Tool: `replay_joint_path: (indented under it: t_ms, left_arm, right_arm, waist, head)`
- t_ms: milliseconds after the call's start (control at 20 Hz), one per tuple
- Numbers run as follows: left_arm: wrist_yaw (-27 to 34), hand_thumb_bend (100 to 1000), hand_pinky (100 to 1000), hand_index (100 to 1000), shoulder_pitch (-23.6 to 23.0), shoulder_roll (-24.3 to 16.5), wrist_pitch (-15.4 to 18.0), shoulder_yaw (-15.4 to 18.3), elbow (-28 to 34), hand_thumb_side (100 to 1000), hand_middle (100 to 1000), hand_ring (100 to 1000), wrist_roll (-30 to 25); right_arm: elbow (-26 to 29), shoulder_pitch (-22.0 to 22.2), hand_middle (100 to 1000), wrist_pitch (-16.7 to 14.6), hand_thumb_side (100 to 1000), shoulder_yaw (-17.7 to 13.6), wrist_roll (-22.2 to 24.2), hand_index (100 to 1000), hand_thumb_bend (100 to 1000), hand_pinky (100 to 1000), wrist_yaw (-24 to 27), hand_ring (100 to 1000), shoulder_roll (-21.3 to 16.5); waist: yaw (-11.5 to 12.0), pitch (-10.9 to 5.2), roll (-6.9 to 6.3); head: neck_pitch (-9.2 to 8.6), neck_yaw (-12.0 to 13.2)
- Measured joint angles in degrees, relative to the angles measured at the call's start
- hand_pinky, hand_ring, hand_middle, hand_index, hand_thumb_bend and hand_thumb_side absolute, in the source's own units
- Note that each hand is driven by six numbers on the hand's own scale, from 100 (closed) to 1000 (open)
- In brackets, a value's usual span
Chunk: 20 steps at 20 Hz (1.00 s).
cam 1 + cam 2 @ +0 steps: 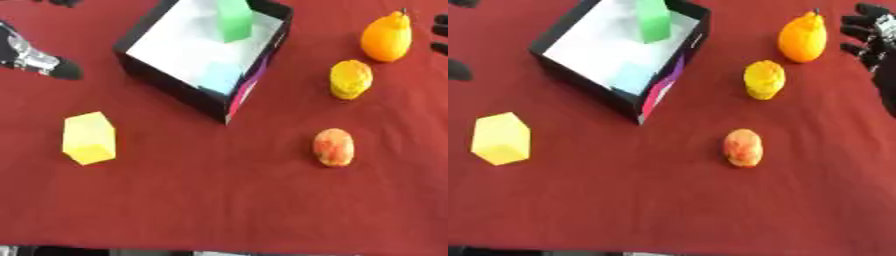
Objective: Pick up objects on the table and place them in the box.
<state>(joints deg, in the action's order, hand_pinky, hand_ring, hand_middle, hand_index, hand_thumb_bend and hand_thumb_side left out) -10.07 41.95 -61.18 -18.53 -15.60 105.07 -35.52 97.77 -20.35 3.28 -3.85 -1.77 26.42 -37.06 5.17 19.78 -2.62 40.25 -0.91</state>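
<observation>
A black box (166,85) with a white floor stands at the upper middle; a green block (234,19) and a pale blue block (219,76) lie inside it. A yellow block (88,138) sits on the red cloth to the lower left. Right of the box lie an orange pear-shaped fruit (386,37), a yellow ribbed object (351,79) and a red-orange fruit (333,146). My right hand (871,35) is at the right edge beside the orange fruit, fingers spread, holding nothing. My left hand (35,59) shows at the left edge, left of the box.
The red cloth (219,200) covers the table, with bare room across the lower half. The table's near edge runs along the bottom of the view.
</observation>
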Motion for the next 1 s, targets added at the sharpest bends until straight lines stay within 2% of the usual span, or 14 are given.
replay_joint_path:
  t_ms: [100,150,350,650,850,1000]
  left_arm:
    - [-0.3,759,900,842,-2.2,-1.0,-0.7,0.2,0.3,352,763,852,-0.2]
    - [-0.4,755,902,840,-3.0,-1.2,-0.9,0.2,0.1,304,767,857,-0.5]
    - [-0.5,748,920,843,-4.3,-1.4,-0.3,-0.7,-1.9,222,776,873,-2.6]
    - [-0.1,780,953,854,-4.6,-1.4,3.6,-2.9,-5.6,259,786,904,-7.8]
    - [-1.1,806,949,856,-4.7,-1.4,6.3,-4.8,-7.6,193,795,911,-11.4]
    - [-4.0,800,945,855,-4.3,-0.8,7.8,-6.0,-9.0,180,795,910,-12.9]
  right_arm:
    - [0.0,0.0,820,0.0,721,0.0,0.0,900,100,911,-0.1,923,0.0]
    - [0.0,0.0,820,0.0,722,0.0,0.0,900,100,911,-0.2,923,0.0]
    - [0.0,0.2,820,0.0,729,0.0,0.0,900,100,911,-0.6,923,0.0]
    - [0.0,0.2,820,0.1,731,0.0,0.0,900,100,911,-1.1,923,0.4]
    - [0.0,0.2,819,0.1,736,0.1,0.1,900,100,911,-1.4,924,0.6]
    - [0.0,0.2,819,0.3,738,0.1,0.2,900,100,911,-1.4,924,0.7]
  waist:
    - [0.0,0.01,0.04]
    - [0.0,0.01,0.13]
    - [-0.1,0.05,0.44]
    - [-0.4,0.09,0.46]
    - [-0.6,0.12,0.42]
    - [-0.6,0.13,0.40]
  head:
    - [-0.02,0.3]
    - [-0.02,0.5]
    - [-0.02,1.2]
    - [-0.02,1.5]
    - [-0.02,1.6]
    - [-0.01,1.7]
